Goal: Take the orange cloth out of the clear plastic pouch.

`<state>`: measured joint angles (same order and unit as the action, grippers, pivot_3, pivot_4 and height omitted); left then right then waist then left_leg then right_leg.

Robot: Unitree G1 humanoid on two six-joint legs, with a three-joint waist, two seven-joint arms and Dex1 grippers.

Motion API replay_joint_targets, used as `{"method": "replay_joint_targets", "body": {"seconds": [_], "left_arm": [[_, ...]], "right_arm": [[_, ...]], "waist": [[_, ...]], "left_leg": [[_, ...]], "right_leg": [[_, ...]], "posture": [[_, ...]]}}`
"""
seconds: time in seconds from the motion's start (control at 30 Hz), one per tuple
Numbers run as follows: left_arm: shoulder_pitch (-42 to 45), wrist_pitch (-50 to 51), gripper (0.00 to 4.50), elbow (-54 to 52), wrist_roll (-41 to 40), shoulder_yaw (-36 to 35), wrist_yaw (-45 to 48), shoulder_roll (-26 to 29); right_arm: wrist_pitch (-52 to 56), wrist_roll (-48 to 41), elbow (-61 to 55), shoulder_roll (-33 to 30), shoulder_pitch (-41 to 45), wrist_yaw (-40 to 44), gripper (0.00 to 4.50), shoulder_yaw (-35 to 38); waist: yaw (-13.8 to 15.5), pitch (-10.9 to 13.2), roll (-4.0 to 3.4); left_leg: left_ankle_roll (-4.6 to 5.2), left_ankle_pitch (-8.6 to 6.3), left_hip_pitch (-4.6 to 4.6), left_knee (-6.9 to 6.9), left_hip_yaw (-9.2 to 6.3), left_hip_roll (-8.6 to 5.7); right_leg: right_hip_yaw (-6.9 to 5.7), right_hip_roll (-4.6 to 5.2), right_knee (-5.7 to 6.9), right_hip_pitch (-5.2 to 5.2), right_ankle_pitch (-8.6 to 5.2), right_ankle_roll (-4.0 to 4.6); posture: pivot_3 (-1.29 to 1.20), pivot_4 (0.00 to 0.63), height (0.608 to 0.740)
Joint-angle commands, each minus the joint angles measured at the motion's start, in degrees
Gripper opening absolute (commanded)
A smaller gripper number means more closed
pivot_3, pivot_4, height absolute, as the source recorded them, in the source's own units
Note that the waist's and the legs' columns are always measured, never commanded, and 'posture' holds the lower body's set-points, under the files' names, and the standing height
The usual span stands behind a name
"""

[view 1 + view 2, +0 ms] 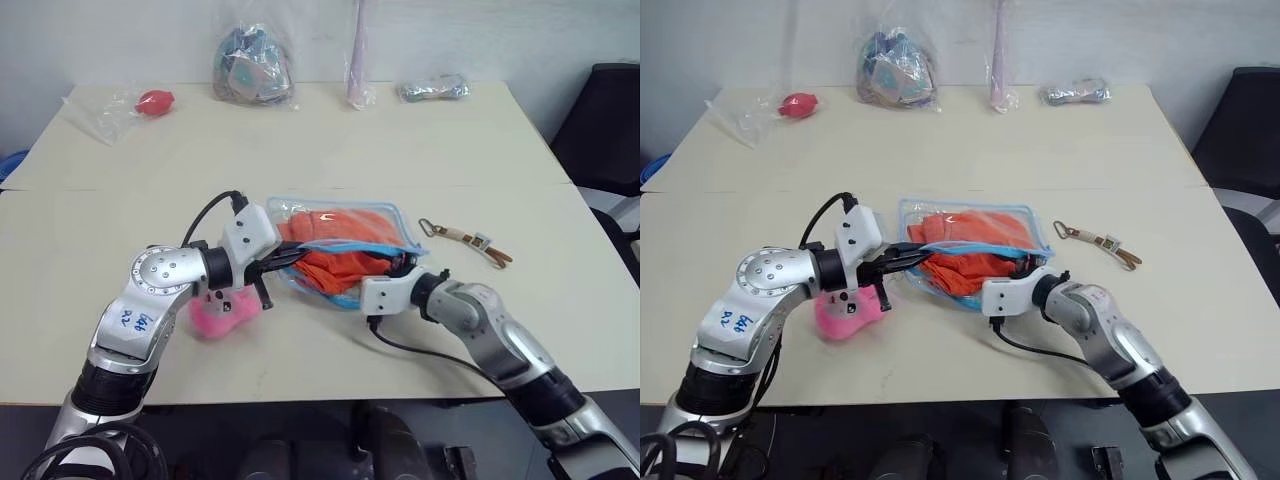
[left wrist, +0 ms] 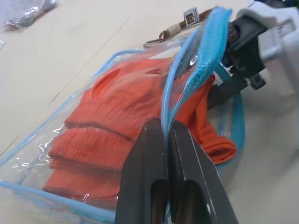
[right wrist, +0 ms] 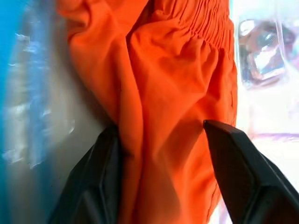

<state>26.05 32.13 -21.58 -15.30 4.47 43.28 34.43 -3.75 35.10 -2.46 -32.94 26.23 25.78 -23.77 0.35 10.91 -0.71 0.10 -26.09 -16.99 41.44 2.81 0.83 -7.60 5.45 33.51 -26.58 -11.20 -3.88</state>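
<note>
Orange cloth [image 1: 340, 245] sits bunched inside the clear pouch [image 1: 385, 215], which lies on the table [image 1: 300, 150] with its mouth toward the robot. Left gripper [image 2: 167, 135] is clenched on the pouch's blue trim, lifting the flap. Right gripper [image 3: 161, 135] is in the mouth, fingers spread either side of a fold of cloth, not yet closed. Risk here, I'd say: closing on plastic with the cloth drags the whole pouch; the pink toy [image 1: 215, 315] beside the pouch could get knocked.
</note>
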Motion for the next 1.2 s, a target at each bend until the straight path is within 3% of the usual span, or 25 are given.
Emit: {"method": "replay_joint_targets", "body": {"seconds": [0.03, 0.2, 0.47, 0.7, 1.03, 1.1, 1.2], "left_arm": [[1.1, -0.3, 0.00, -1.8, -0.8, -0.2, -0.2, -0.4], [1.3, -0.1, 0.00, -1.6, -0.6, -0.4, -0.3, -0.2], [1.6, -0.1, 0.00, -0.6, 0.1, -0.5, -1.6, -0.5], [3.7, 1.3, 0.00, 1.6, 1.0, -0.2, -5.5, -2.9], [10.3, -0.4, 0.00, 10.0, 6.3, 3.3, -9.7, -7.1], [11.7, -0.7, 0.00, 12.6, 7.4, 3.2, -11.0, -7.9], [13.2, -1.4, 0.00, 15.2, 7.9, 2.5, -12.2, -9.1]], "right_arm": [[0.4, 4.1, 7.0, 2.7, 1.8, -3.9, 2.72, -1.5], [0.5, 3.9, 10.3, 5.1, 3.8, -4.3, 2.72, -1.5], [-0.6, 0.8, 5.5, 3.7, 2.5, 0.5, 0.06, 0.2], [-1.4, -6.3, -2.6, 0.4, 0.8, 10.4, 0.02, 1.8], [3.4, -28.4, -13.7, -2.1, 0.7, 26.9, 0.02, 8.6], [2.4, -36.1, -17.2, -5.8, -1.3, 34.7, 0.02, 9.1], [4.5, -41.3, -19.9, -9.1, -3.1, 39.8, 0.02, 9.4]], "waist": [[-0.4, 0.0, 0.04], [-0.5, 0.0, 0.04], [-0.5, 0.0, 0.03], [-0.4, 0.0, 0.04], [-0.4, 0.0, 0.04], [-0.1, 0.0, 0.01], [0.5, 0.0, 0.02]], "left_leg": [[0.00, 0.00, 0.00, 0.01, -0.01, 0.00], [0.00, 0.01, 0.01, 0.01, -0.05, 0.02], [0.00, 0.01, -0.01, 0.01, -0.13, 0.01], [0.00, 0.01, -0.03, 0.01, -0.21, 0.00], [0.02, 0.02, -0.04, 0.02, -0.17, -0.03], [0.02, 0.02, -0.04, 0.02, -0.19, -0.02], [0.05, 0.03, -0.01, 0.10, -0.31, -0.07]], "right_leg": [[0.00, 0.00, 0.00, 0.02, 0.00, 0.00], [-0.01, 0.00, 0.00, 0.03, 0.00, 0.00], [-0.03, 0.00, -0.02, 0.03, 0.00, 0.00], [-0.10, 0.00, -0.06, 0.02, 0.00, 0.00], [-0.09, -0.01, -0.06, 0.02, 0.01, -0.02], [-0.11, -0.01, -0.06, 0.02, 0.01, -0.02], [-0.18, 0.00, -0.10, 0.01, 0.02, -0.04]], "posture": [[0.00, 0.150, 0.740], [0.00, 0.150, 0.740], [0.00, 0.150, 0.740], [0.00, 0.150, 0.740], [0.00, 0.150, 0.740], [0.00, 0.150, 0.740], [0.00, 0.150, 0.740]]}}
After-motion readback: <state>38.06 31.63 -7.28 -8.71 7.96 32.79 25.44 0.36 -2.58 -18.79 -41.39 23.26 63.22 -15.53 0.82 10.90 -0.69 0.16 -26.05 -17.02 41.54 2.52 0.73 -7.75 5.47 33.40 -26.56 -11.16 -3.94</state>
